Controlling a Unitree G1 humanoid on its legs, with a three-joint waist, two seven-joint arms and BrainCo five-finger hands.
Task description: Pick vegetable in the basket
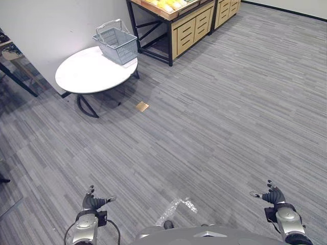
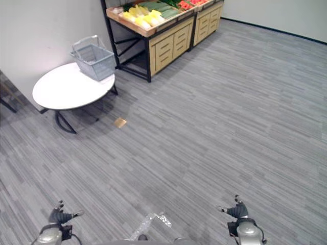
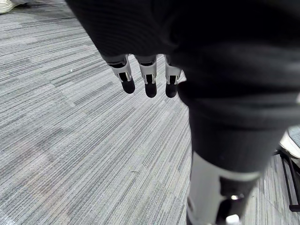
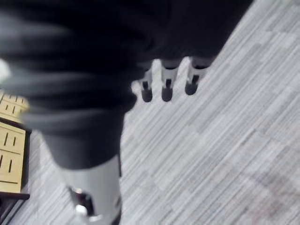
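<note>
A grey wire basket stands on the far edge of a white oval table at the upper left. Behind it a wooden shelf stand carries yellow, green and red vegetables. My left hand hangs low at the bottom left with relaxed fingers, holding nothing. My right hand hangs low at the bottom right, its fingers also straight and empty. Both hands are far from the basket and the shelf.
Grey striped floor stretches between me and the table. A small brown tile lies on the floor near the table. A wall runs behind the table. Wooden drawer units stand under the shelf.
</note>
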